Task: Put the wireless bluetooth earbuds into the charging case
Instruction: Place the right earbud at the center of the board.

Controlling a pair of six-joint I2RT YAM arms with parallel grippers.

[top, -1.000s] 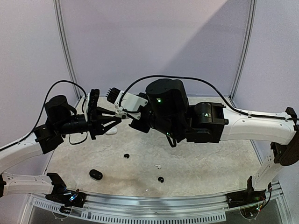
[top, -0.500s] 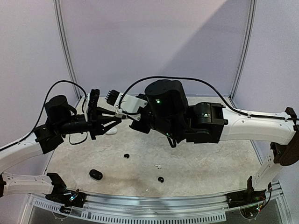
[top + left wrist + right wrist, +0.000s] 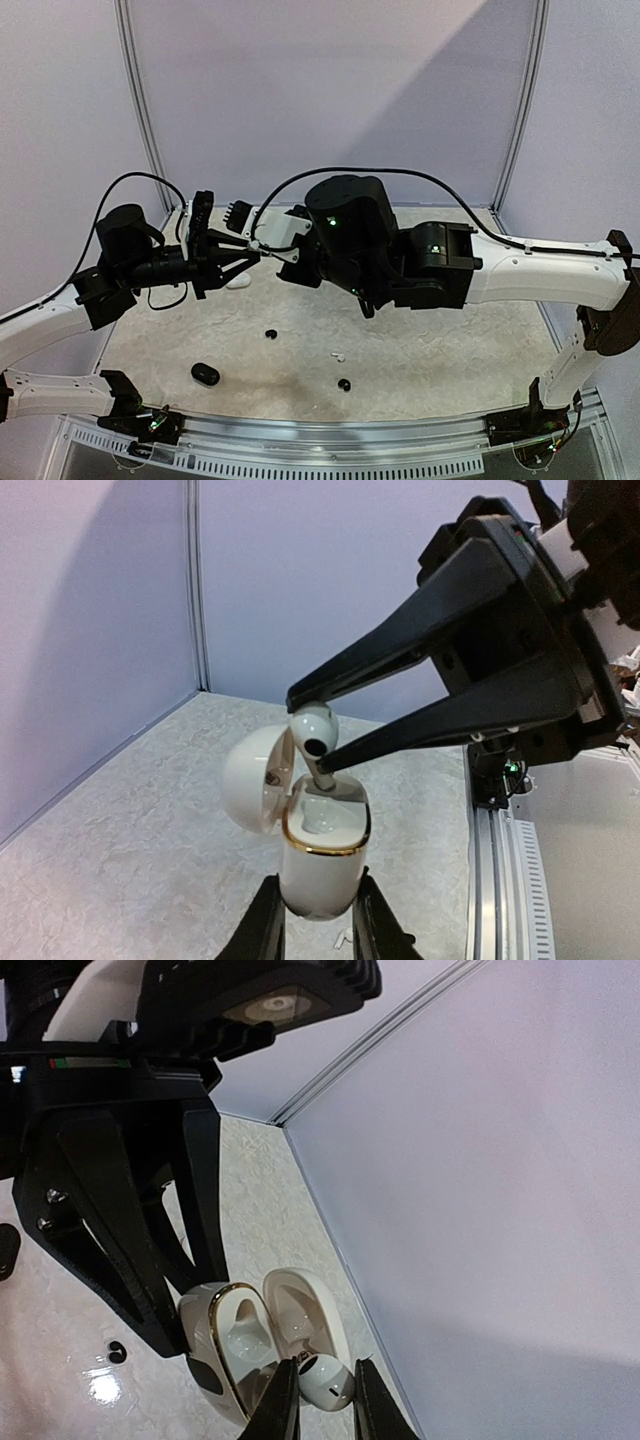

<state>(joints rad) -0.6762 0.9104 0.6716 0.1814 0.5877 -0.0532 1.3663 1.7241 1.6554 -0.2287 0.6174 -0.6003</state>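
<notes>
above the back left of the worktop (image 3: 450,350), well clear of its surface, the two arms meet tip to tip. the left end effector (image 3: 315,920) is closed narrow on the lower part of a white charging case (image 3: 322,865), holding it upright with one finger on each side. the case has a gold rim around its mouth, and its lid (image 3: 250,780) is swung open to one side. the right end effector (image 3: 322,1390) reaches in from the opposite side, its fingers pinched on the rounded head of a white earbud (image 3: 312,735). the earbud is tilted, its short stem pointing down into the open mouth of the case with the tip right at one socket; whether it touches the bottom of that socket cannot be told. down on the worktop, toward the front, a black earbud (image 3: 271,334) lies near the middle and a second black earbud (image 3: 344,384) lies closer to the edge, with a small white piece (image 3: 338,355) near it. a black case (image 3: 205,374) sits to their left, well apart from both arms.
</notes>
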